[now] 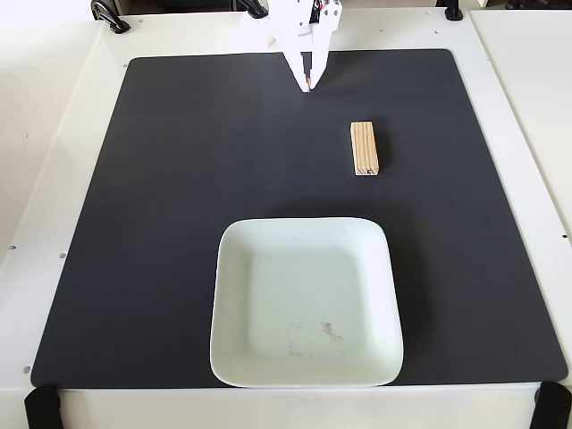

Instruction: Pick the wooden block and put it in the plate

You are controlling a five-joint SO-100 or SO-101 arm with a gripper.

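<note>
The wooden block (364, 148) is a small light-tan bar with lengthwise grain. It lies flat on the black mat, right of centre, its long side running away from the camera. The plate (234, 308) is large, pale mint-white and square with rounded corners. It sits at the mat's near edge and is empty but for a small brownish smudge. My white gripper (308, 86) hangs at the mat's far edge, fingertips together and pointing down, holding nothing. It is up and to the left of the block, well apart from it.
A black mat (161, 223) covers most of the white table (45, 161). Black clamps sit at the near corners (40, 407) and along the far edge (109, 16). A seam to a neighbouring white surface runs down the right side.
</note>
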